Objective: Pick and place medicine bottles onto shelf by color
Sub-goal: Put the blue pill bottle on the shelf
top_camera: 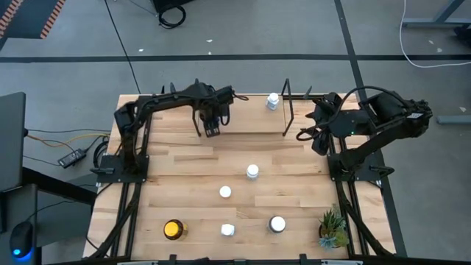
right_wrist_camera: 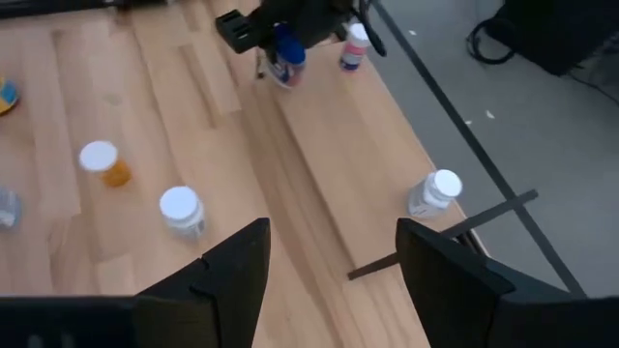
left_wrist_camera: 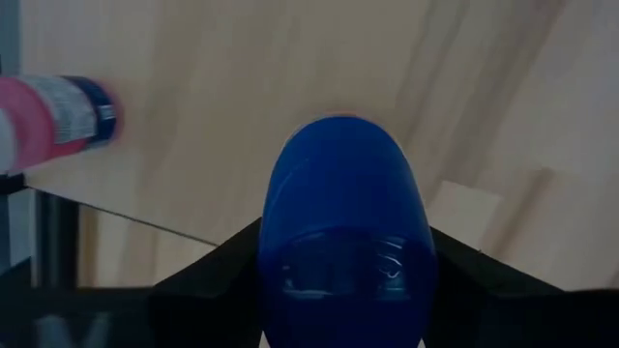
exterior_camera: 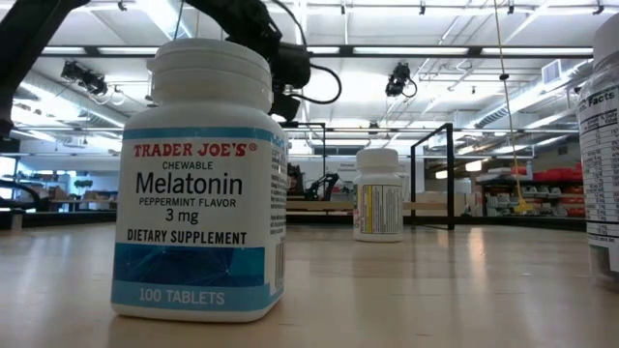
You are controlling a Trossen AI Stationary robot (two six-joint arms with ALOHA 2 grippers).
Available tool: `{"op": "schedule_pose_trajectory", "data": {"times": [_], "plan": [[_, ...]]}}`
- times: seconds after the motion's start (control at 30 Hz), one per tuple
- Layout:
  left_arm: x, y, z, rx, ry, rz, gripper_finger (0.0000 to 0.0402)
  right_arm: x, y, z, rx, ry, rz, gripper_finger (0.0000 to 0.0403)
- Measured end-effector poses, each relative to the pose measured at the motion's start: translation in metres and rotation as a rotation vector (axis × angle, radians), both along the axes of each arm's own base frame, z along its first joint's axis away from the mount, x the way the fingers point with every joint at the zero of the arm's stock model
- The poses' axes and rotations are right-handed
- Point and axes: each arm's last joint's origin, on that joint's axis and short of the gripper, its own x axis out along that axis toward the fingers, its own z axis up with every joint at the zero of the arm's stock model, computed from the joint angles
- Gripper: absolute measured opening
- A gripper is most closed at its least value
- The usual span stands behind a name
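A: Blue-lidded bottle point(left_wrist_camera: 346, 232) status?
B: clamped btwn left gripper point(top_camera: 212, 129) fingers, held above shelf point(top_camera: 250, 118) left end; pink-labelled bottle point(right_wrist_camera: 354, 46) just beside it on the board; white-capped bottle point(top_camera: 273, 101) at shelf right end.
A: right gripper point(right_wrist_camera: 329, 261)?
B: fingers spread, holding nothing; hovers near shelf right end; melatonin bottle point(exterior_camera: 198, 184) + others on tabletop point(top_camera: 184, 177).

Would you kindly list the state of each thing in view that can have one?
Left hand: shut on the blue-lidded bottle, over the low light-wood shelf.
Right hand: open, empty, by the shelf's right end.
White-capped bottle: upright on the shelf.
Pink-and-blue bottle: on the shelf.
Large white Melatonin bottle: upright on the table, capped.
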Motion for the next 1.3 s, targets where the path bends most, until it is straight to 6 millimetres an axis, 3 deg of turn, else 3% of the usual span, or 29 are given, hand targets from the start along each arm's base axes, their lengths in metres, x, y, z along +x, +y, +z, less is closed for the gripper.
{"op": "schedule_pose_trajectory", "data": {"times": [0.3, 0.67, 0.93, 1.3], "plan": [[-0.012, 0.026, 0.0, 0.023, 0.01, -0.101, 0.0203, 0.002, -0.012, 0.0, -0.001, -0.002, -0.082, 0.0231], [-0.011, 0.025, -0.003, 0.007, 0.015, -0.255, 0.0204, 0.002, -0.015, 0.0, -0.004, 0.002, -0.092, 0.0231], [-0.016, 0.024, -0.017, -0.005, 0.052, -0.255, 0.0219, 0.002, -0.015, 0.0, 0.01, -0.004, -0.102, 0.0231], [-0.014, 0.025, -0.018, 0.046, 0.058, -0.236, 0.0236, 0.002, -0.015, 0.0, 0.022, -0.012, -0.116, 0.0231]]}}
